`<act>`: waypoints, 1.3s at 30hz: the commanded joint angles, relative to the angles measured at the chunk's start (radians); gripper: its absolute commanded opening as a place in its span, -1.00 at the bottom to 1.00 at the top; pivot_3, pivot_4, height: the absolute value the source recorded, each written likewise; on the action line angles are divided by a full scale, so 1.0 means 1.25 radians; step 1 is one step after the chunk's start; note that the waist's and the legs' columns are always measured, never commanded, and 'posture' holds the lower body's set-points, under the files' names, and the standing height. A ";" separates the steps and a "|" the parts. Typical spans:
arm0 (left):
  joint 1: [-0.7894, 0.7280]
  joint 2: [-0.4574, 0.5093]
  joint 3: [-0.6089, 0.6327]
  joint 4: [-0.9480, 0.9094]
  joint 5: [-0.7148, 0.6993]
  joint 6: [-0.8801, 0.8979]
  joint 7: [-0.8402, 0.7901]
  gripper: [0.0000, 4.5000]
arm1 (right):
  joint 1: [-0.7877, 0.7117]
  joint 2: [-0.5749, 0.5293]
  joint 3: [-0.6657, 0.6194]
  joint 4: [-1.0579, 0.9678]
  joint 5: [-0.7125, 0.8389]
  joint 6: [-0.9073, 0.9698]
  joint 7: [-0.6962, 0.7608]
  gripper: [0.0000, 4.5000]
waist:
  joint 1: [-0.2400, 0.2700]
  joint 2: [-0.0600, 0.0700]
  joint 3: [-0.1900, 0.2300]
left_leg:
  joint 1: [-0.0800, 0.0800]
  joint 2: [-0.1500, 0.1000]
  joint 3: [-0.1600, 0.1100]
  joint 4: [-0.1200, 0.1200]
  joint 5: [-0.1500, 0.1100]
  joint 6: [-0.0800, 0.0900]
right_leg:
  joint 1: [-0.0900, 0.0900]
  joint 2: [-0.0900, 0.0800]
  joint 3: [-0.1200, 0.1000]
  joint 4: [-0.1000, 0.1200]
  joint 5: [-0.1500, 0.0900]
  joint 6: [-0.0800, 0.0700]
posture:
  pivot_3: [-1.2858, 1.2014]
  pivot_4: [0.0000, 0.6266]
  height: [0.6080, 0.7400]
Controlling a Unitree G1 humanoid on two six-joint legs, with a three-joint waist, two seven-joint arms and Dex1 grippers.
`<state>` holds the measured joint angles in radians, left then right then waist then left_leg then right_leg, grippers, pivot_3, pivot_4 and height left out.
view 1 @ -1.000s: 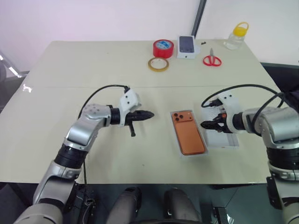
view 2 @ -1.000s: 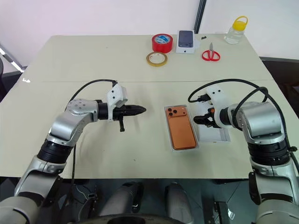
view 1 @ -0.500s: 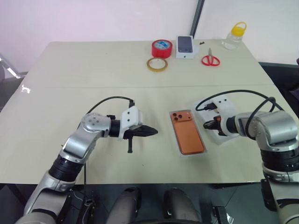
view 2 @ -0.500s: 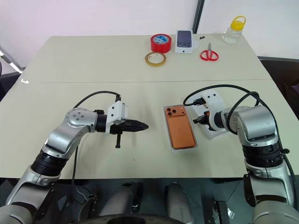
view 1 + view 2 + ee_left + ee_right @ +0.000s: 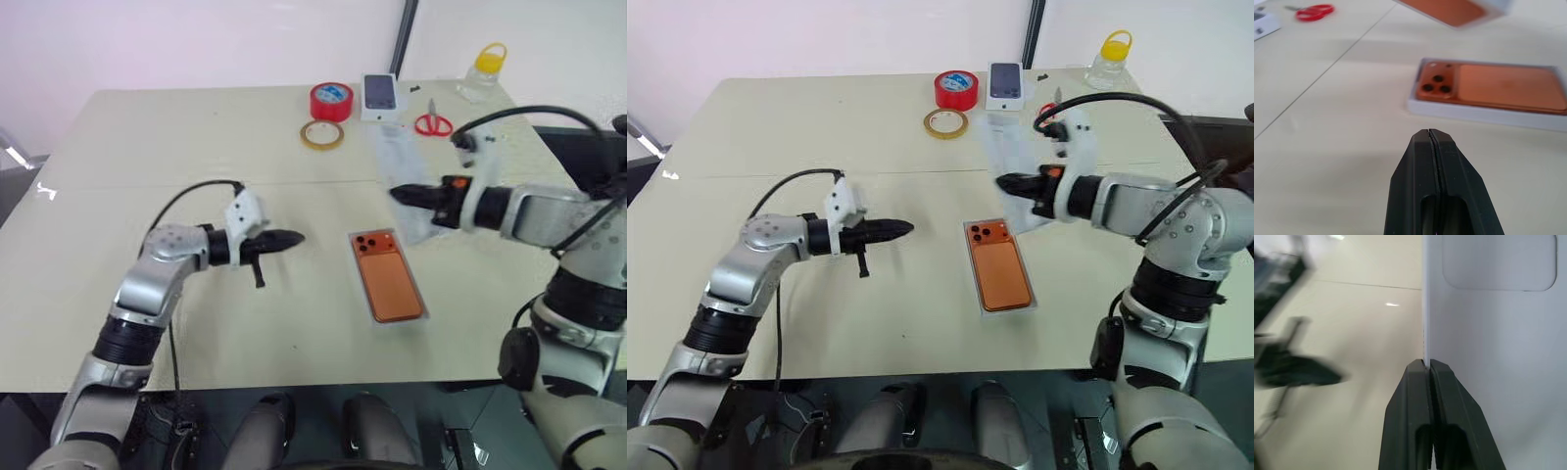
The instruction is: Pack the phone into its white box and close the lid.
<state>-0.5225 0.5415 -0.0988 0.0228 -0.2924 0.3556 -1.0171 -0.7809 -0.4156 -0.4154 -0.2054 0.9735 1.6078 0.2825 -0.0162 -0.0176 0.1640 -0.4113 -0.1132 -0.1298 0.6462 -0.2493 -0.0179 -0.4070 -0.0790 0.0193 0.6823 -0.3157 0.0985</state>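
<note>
While no label reads, right jaws pinch the lid (left jaws pressed together).

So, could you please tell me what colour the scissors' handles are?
Red. The scissors lie at the table's far edge, clearest in the left eye view.

Orange-copper phone sits face down in its shallow white box mid worktop. Right hand pinches the blurry white lid, lifted above the worktop. Left hand is closed, hovering near the phone.

Phone matt orange; lid smooth white card; table matt beige.
</note>
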 commanded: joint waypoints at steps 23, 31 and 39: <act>0.018 0.002 -0.115 -0.075 0.019 -0.005 -0.080 -1.00 | 0.293 -0.049 0.235 -0.048 0.799 -0.416 -0.716 0.11 | -0.004 0.001 0.000 | 0.001 0.000 0.000 0.000 0.000 0.001 | 0.001 0.000 0.001 0.000 0.000 0.000 | 0.03 -0.52 1.00; -0.019 -0.078 -0.184 -0.067 0.053 0.028 -0.033 -1.00 | 0.112 -0.387 0.272 -0.012 0.585 -0.277 -0.463 0.79 | 0.002 0.002 0.001 | 0.000 0.000 0.001 0.000 -0.003 0.007 | 0.002 0.000 0.000 -0.001 0.000 0.000 | 0.03 -0.52 1.00; -0.028 -0.134 -0.192 -0.054 0.072 0.046 0.024 -1.00 | 0.125 -0.475 0.356 -0.104 0.217 -0.339 -0.161 0.19 | 0.000 0.002 0.001 | 0.000 0.000 0.001 0.001 -0.004 0.007 | 0.001 0.000 0.000 -0.001 0.000 0.000 | 0.03 -0.52 1.00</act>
<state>-0.5477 0.3747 -0.3653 -0.0292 -0.1982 0.4092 -0.9974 -0.6229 -0.9885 0.0325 -0.2857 1.3228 1.2217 0.0108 -0.0162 -0.0152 0.1649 -0.4110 -0.1127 -0.1281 0.6473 -0.2542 -0.0086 -0.4052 -0.0787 0.0194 0.6807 -0.3159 0.0988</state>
